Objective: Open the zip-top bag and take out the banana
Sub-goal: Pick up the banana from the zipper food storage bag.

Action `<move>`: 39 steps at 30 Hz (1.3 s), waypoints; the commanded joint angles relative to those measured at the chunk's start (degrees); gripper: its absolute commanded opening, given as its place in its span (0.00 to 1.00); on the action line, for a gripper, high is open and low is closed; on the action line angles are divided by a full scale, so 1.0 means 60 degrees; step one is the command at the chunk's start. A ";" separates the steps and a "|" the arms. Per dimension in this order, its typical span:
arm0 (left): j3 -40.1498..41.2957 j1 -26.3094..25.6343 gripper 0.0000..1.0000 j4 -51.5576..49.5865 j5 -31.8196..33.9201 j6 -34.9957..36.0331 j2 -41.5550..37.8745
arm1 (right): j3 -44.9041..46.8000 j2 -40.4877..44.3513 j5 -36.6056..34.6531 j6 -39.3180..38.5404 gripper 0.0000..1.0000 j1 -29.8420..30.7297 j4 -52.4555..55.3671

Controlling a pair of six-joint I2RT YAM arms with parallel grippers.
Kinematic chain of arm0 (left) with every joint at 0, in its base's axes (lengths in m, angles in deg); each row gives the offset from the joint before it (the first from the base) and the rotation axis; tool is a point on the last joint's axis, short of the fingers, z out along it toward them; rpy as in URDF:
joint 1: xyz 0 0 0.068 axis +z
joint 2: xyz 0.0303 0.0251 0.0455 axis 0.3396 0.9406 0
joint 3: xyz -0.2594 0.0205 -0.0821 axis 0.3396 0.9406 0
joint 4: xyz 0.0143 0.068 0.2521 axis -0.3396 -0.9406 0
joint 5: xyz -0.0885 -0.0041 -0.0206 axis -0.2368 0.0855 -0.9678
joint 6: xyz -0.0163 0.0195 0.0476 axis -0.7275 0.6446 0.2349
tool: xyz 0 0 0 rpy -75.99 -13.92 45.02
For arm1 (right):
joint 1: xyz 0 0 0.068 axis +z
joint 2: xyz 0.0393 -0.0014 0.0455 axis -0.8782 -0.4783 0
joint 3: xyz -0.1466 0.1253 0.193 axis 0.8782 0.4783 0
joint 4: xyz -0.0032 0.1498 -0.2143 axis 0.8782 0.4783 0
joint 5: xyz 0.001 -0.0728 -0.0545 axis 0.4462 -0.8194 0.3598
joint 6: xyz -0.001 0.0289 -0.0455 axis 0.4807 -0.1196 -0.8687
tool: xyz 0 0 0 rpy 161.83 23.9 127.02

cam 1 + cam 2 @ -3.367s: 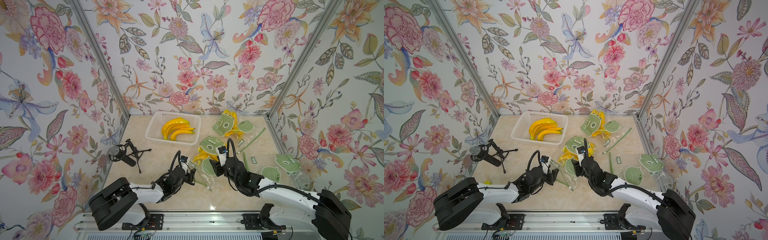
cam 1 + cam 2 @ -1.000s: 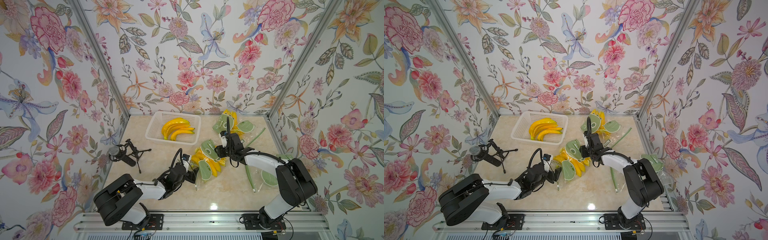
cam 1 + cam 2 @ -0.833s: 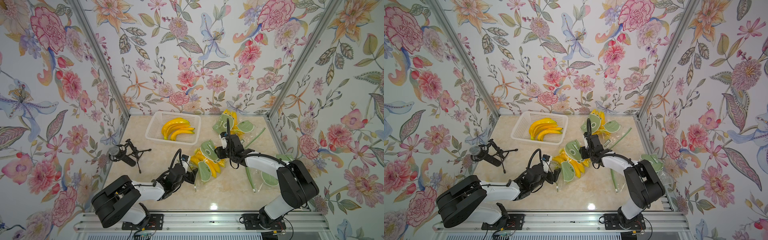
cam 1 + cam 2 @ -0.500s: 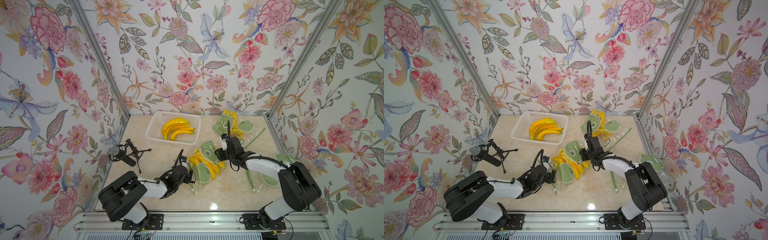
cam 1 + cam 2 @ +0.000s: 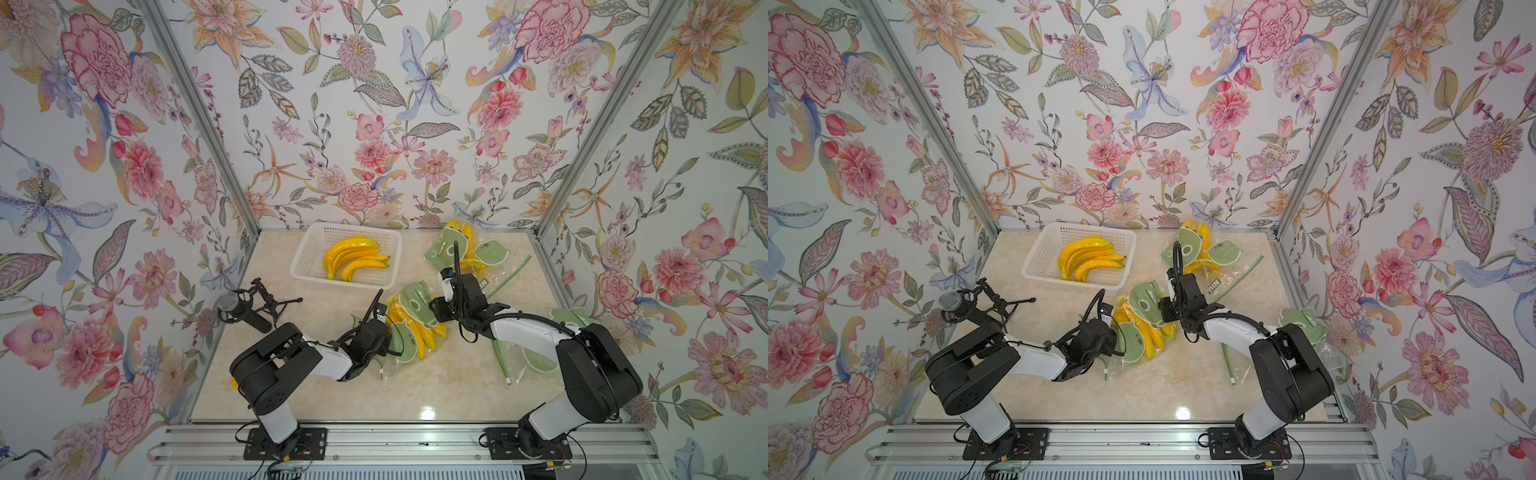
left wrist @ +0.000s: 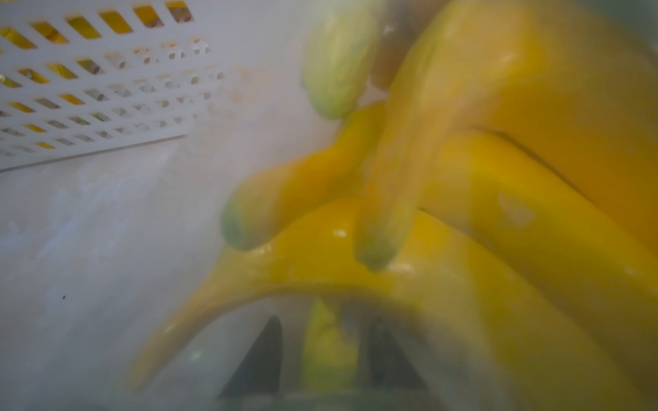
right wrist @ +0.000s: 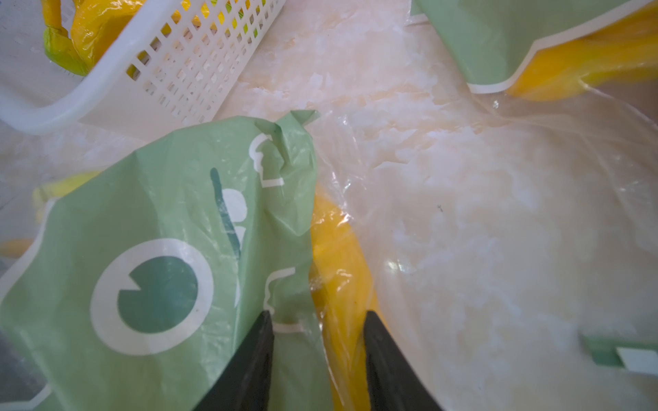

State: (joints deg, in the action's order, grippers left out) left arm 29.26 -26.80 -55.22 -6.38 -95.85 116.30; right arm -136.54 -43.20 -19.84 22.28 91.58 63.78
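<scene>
Nearest you, the zip-top bag (image 5: 405, 348) lies on the marbled tabletop (image 5: 415, 392) between your two arms. It is clear film printed with pale green shapes, crumpled over a bunch of yellow bananas (image 5: 422, 337) with green tips. You cannot tell from these views whether its zip is open.

Your left gripper (image 6: 325, 322) is at the bag's left end. In its wrist view the two dark fingers flank a yellow-green stem, but the picture is too blurred to say whether they pinch it. Your right gripper (image 7: 318, 315) is at the bag's opposite end and grips it, with green-printed film and a banana under clear plastic filling the gap between the fingers.

To your right lie flat bags (image 5: 538, 362) of the same print. On your left stands a microphone (image 5: 232, 305) on a small tripod.

Farther back, a white slotted basket (image 5: 305, 266) holds a loose banana bunch (image 5: 353, 261). Farthest, near the back wall, another printed bag (image 5: 444, 249) holds more bananas (image 5: 466, 239).
</scene>
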 commanded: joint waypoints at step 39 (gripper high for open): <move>-0.0105 -0.0428 0.02 -0.3281 0.1728 0.1052 -0.2839 | 0.0419 0.0809 0.0527 0.1034 0.00 -0.1663 -0.0672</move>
State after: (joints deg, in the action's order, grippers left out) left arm 30.16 -28.96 -68.33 -1.46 -89.17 101.94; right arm -135.18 -40.69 -12.80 27.24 81.85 59.86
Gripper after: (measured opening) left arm 0.148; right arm 0.047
